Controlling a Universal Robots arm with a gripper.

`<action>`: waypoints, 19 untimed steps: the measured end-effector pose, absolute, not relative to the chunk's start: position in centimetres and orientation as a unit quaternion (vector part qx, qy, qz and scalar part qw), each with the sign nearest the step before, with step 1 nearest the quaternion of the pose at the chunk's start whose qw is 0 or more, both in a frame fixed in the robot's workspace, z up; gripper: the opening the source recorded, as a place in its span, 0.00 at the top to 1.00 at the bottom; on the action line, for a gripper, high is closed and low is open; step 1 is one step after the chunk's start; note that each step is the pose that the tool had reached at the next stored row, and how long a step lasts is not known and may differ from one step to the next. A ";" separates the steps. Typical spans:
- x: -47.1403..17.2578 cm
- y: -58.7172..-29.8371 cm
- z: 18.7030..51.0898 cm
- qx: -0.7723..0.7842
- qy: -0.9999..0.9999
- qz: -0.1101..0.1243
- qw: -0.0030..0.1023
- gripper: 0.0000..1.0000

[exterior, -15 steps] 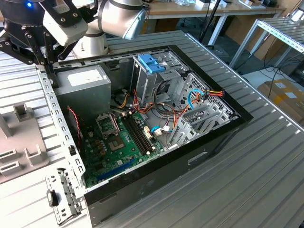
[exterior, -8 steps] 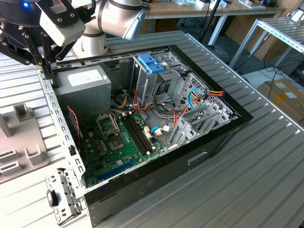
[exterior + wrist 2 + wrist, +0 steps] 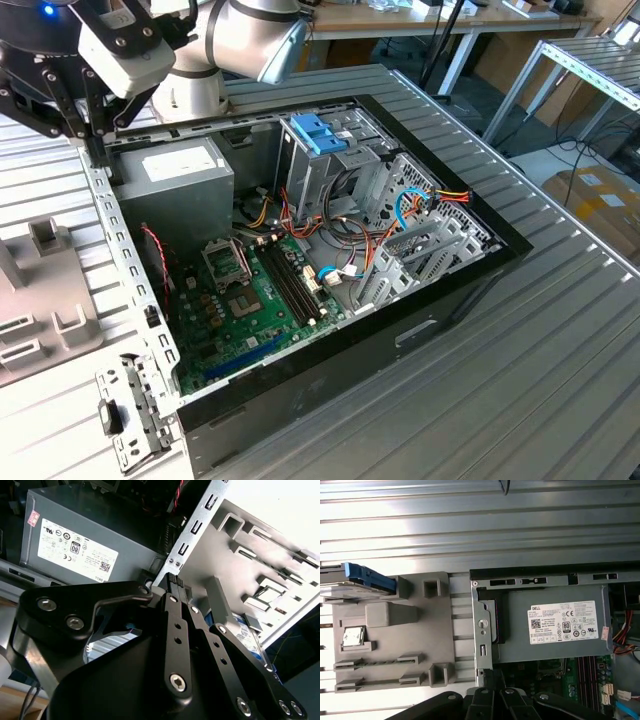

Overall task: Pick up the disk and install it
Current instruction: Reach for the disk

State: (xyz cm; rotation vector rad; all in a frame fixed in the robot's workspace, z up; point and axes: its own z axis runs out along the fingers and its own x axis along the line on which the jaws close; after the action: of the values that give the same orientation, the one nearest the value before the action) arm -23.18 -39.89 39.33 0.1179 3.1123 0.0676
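- Disk (image 3: 360, 580) is sitting at one end of the grey fixture (image 3: 385, 652), outside the computer case (image 3: 400, 340). In the first wrist view we are seeing its blue side rail running along a strip of grey metal. We cannot tell whether it is lying flat or standing on edge.
- Claw (image 3: 176, 580) is hanging with its two black fingers drawn together and nothing between them, as we are reading it in the second wrist view. It is gripping no object.
- In the exterior view the claw (image 3: 95, 140) is hovering at the corner of the case beside the power supply (image 3: 175, 175). It is just above the perforated metal edge that is separating the case from the fixture. The disk is lying apart from the claw, untouched.
- Motherboard (image 3: 240, 310) is lying on the floor of the open case. A blue bracket (image 3: 318, 132) is capping the metal drive cage next to the power supply.
- Small square chip (image 3: 352, 636) is resting in a recess of the fixture, near the disk but not touching it.
- Ribbed metal tabletop (image 3: 500, 400) is carrying both the case and the fixture.
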 end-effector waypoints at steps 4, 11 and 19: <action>-23.4 -39.9 39.3 0.038 0.999 0.022 0.013 0.89; -23.6 -39.9 39.3 0.038 0.999 0.022 0.013 0.89; -24.0 -39.9 39.3 0.038 0.999 0.022 0.013 0.89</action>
State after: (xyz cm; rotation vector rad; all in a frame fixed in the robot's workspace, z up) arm -24.00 -39.89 39.33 0.1179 3.1123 0.0676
